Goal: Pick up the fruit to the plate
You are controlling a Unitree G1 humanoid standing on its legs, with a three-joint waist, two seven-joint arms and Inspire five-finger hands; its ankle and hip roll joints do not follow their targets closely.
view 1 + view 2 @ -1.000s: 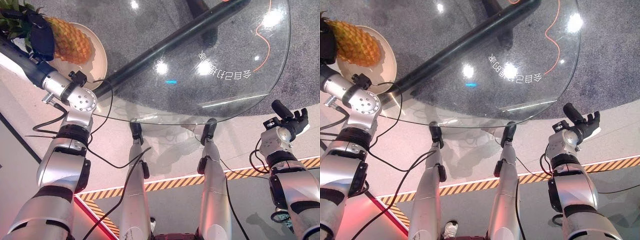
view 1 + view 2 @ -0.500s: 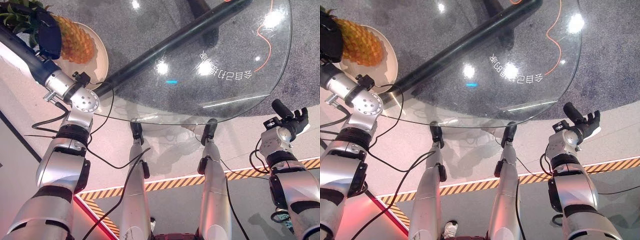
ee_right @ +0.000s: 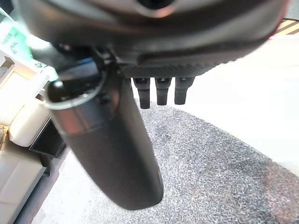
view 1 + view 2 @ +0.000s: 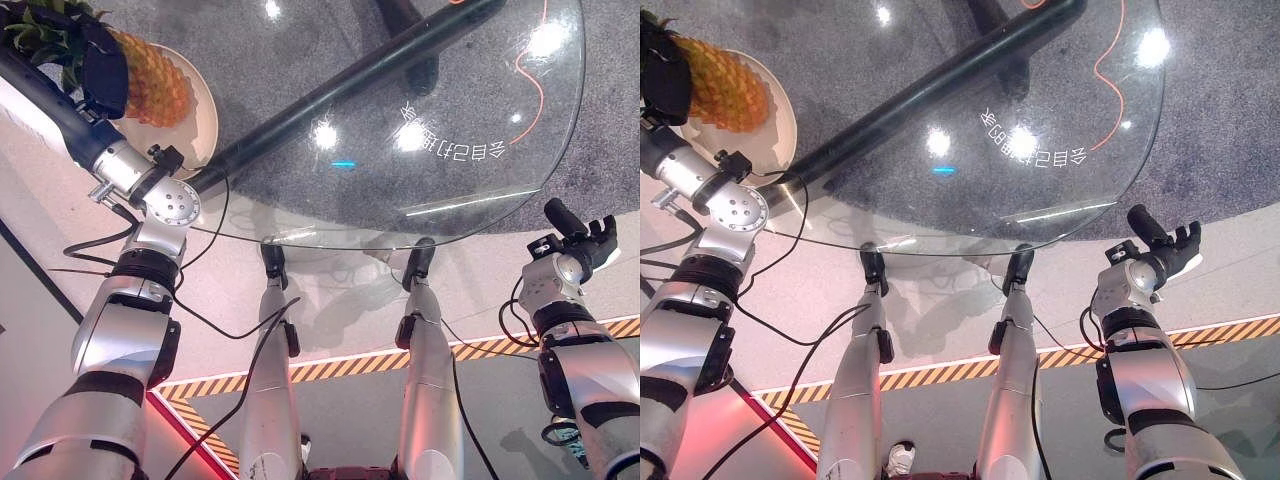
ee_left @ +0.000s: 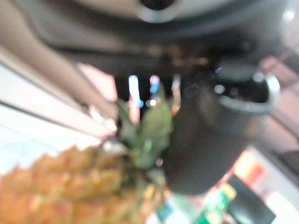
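Nearest to the robot, the right hand (image 4: pixel 583 243) hangs at the side, just off the near edge of the round glass bench (image 4: pixel 520 150) and a little below it. In the right wrist view its fingers (image 3: pixel 161 91) are straight and relaxed and the thumb stands out, with nothing between them. This hand has no part in the work at this moment.

Farther away, at the far left part of the bench, stands the cream plate (image 4: pixel 205 120). The pineapple (image 4: pixel 150 75) lies on its side above the plate, with the orange body over the dish and the green leaves pointing away, past the rim. The left hand (image 4: pixel 105 75) is at the leafy end of the fruit. It is dark and wraps the neck of the pineapple, and in the left wrist view the thumb (image 5: pixel 210 140) stands close beside the leaves and the top of the fruit. So I judge that the fingers are closed on the pineapple.

About the progress: the main part of the task looks done, because the fruit is already at the plate. I cannot tell from these views if the pineapple rests fully on the dish or is held just over it. What is left, in my judgement, is to let the fruit settle, open the fingers and take the left hand away without rolling the pineapple off the plate.
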